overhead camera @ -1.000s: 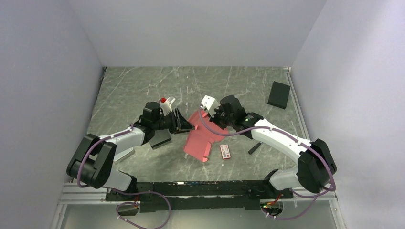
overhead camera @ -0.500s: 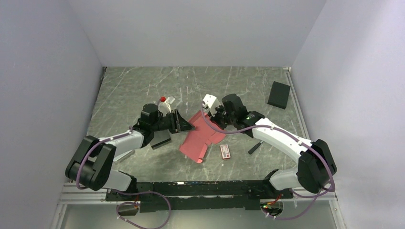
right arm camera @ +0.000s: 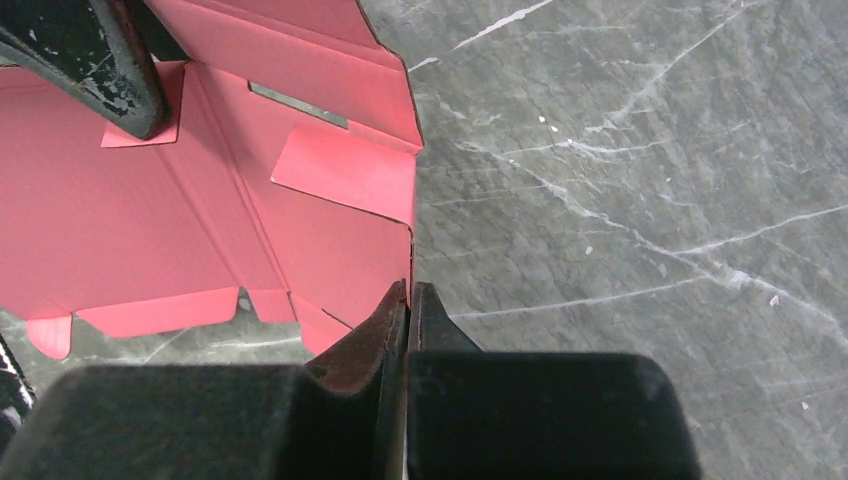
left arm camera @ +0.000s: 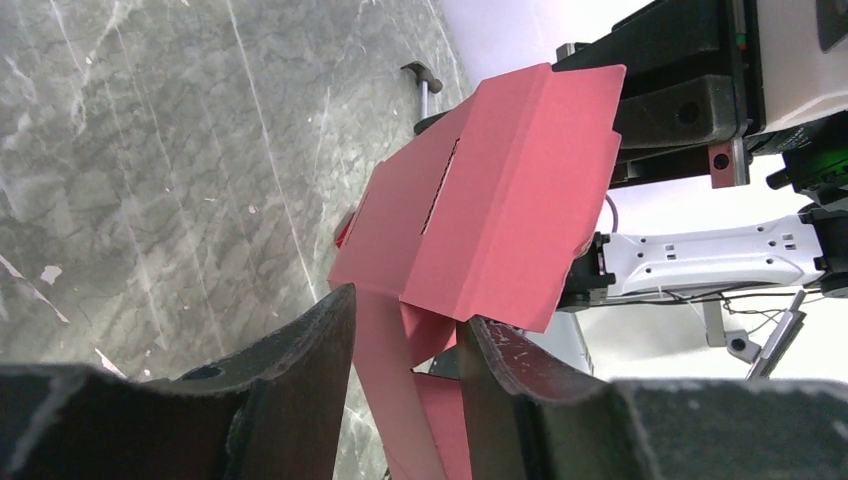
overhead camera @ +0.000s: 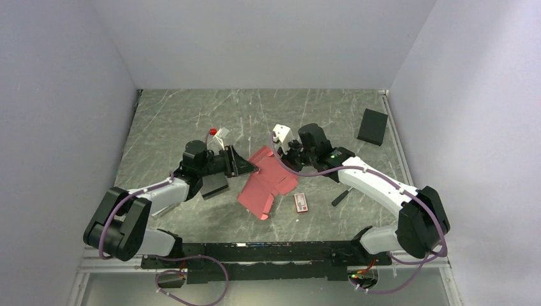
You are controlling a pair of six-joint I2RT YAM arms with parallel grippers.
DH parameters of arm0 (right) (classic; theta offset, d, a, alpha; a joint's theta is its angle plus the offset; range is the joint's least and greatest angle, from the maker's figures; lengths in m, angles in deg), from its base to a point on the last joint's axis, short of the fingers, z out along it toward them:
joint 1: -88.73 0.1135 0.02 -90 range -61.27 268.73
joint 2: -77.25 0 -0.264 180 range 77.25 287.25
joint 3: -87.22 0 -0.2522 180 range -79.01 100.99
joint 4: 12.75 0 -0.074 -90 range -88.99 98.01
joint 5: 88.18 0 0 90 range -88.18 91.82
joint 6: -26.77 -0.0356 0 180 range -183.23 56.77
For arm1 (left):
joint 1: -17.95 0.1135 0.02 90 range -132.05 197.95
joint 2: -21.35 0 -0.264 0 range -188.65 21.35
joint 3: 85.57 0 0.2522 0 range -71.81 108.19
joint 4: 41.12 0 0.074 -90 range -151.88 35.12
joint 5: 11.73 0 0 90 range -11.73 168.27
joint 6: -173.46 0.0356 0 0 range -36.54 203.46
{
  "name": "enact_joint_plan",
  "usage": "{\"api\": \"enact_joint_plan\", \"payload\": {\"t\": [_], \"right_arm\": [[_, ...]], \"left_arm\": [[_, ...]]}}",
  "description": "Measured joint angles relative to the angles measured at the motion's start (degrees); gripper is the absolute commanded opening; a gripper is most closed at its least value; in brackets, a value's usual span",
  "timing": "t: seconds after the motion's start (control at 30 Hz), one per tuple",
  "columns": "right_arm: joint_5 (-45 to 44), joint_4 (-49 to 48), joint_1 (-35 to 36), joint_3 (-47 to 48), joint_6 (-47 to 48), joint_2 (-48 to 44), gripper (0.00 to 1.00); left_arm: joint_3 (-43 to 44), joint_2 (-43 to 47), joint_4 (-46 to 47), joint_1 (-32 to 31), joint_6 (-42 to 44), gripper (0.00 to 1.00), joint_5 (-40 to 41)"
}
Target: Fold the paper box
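Two robot arms meet at the paper box [overhead camera: 263,183], a red-pink die-cut sheet with flaps and a narrow slot. It is spread unfolded near the middle of a grey marbled table [overhead camera: 191,115]. The sheet sits between the two arms, and its far part is tilted up off the table.

The right gripper [right arm camera: 409,292] comes in from the right. Its two dark fingers are pressed together on the sheet's right edge, pinching the thin card.

The left gripper [left arm camera: 408,312] reaches in from the left with its jaws partly apart. A narrow strip of the sheet lies in the gap between them, and the jaws are not clamped on it. In the right wrist view, one left finger [right arm camera: 110,70] rests on a small flap at the sheet's far left corner.

A small red-and-white printed packet [overhead camera: 300,202] lies on the table just right of the sheet's near end. A black box [overhead camera: 373,126] sits well apart, near the far right corner.
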Motion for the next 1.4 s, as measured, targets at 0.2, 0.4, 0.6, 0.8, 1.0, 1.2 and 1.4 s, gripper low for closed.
{"api": "enact_joint_plan", "payload": {"t": [0.2, 0.4, 0.6, 0.8, 1.0, 1.2, 1.4], "right_arm": [[-1.0, -0.3, 0.0, 0.0, 0.0, 0.0, 0.0], [-2.6, -0.5, 0.1, 0.0, -0.3, 0.0, 0.0], [-3.6, -1.1, 0.1, 0.0, -0.9, 0.0, 0.0], [-3.5, -1.1, 0.1, 0.0, -1.0, 0.0, 0.0], [-3.0, -1.7, 0.1, 0.0, -1.0, 0.0, 0.0], [-2.2, -1.8, 0.1, 0.0, -1.0, -0.1, 0.0], [-0.6, -1.7, 0.1, 0.0, -1.0, -0.2, 0.0]], "left_arm": [[0.0, -0.1, 0.6, 0.0, -2.6, 0.49, -0.7], [0.0, -0.1, 0.4, 0.0, -3.9, 0.5, -1.4], [0.2, -0.1, -2.3, 0.0, -3.9, 0.48, -1.4], [0.6, -0.1, -2.3, 0.1, -4.4, 0.53, -1.4], [-1.6, 1.7, 3.5, 2.8, -8.3, 0.67, -1.5], [-3.9, 8.3, 4.8, 5.0, -11.4, 0.68, -0.3], [-9.0, 13.0, 6.8, 7.0, -14.5, 0.6, 3.5]]}}
